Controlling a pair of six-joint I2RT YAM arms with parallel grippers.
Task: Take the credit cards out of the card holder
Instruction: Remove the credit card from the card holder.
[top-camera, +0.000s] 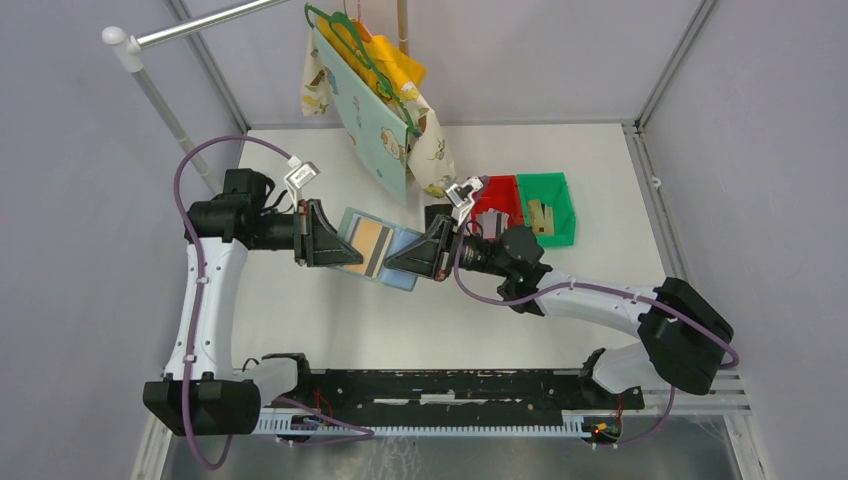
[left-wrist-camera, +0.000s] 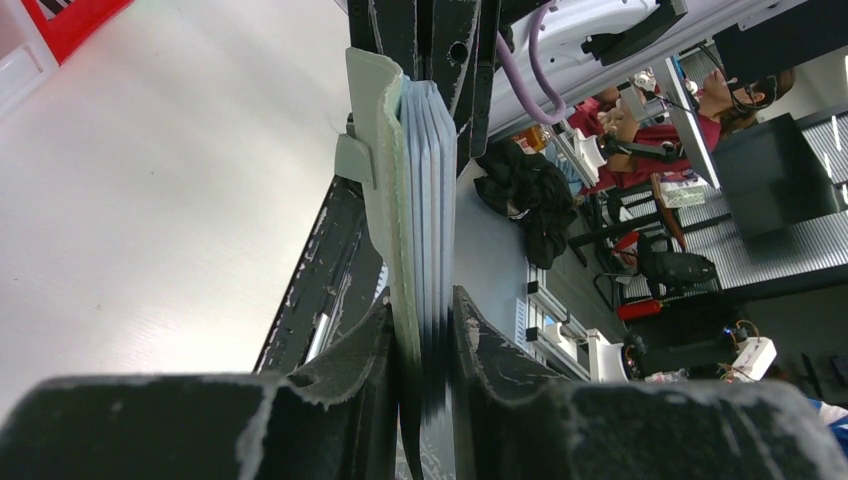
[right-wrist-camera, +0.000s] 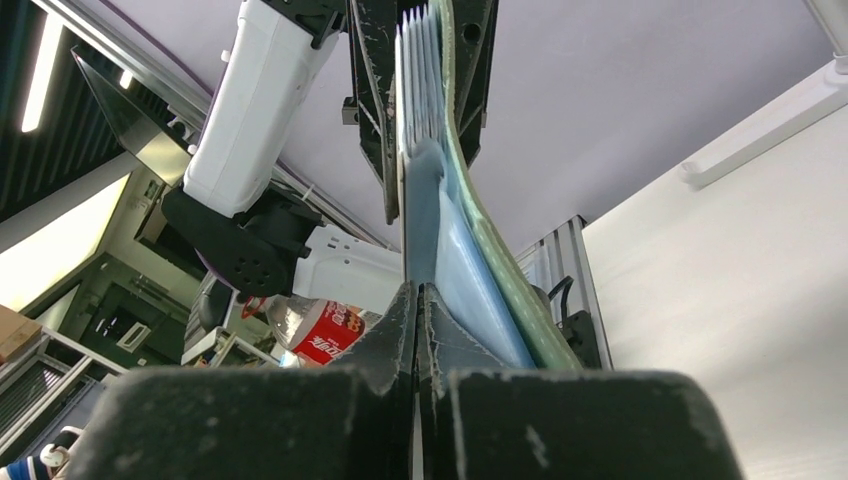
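Note:
The card holder (top-camera: 400, 262) hangs open above the middle of the table, held between both arms. My left gripper (top-camera: 337, 243) is shut on its left end; in the left wrist view the grey-green cover (left-wrist-camera: 383, 150) and its pale blue pockets run down between the fingers (left-wrist-camera: 370, 350). A tan-gold credit card (top-camera: 366, 246) with a dark stripe lies on the open holder. My right gripper (top-camera: 402, 256) is shut on a thin card edge (right-wrist-camera: 403, 200) beside the pale blue pocket (right-wrist-camera: 465, 270); its fingertips (right-wrist-camera: 400, 320) are pressed together. Of any other credit card I can make out nothing.
A red bin (top-camera: 497, 203) and a green bin (top-camera: 548, 207) sit on the table just behind the right arm. A patterned cloth bag (top-camera: 375, 115) hangs from a green hanger over the back of the table. A white pole (top-camera: 150, 85) slants at the back left.

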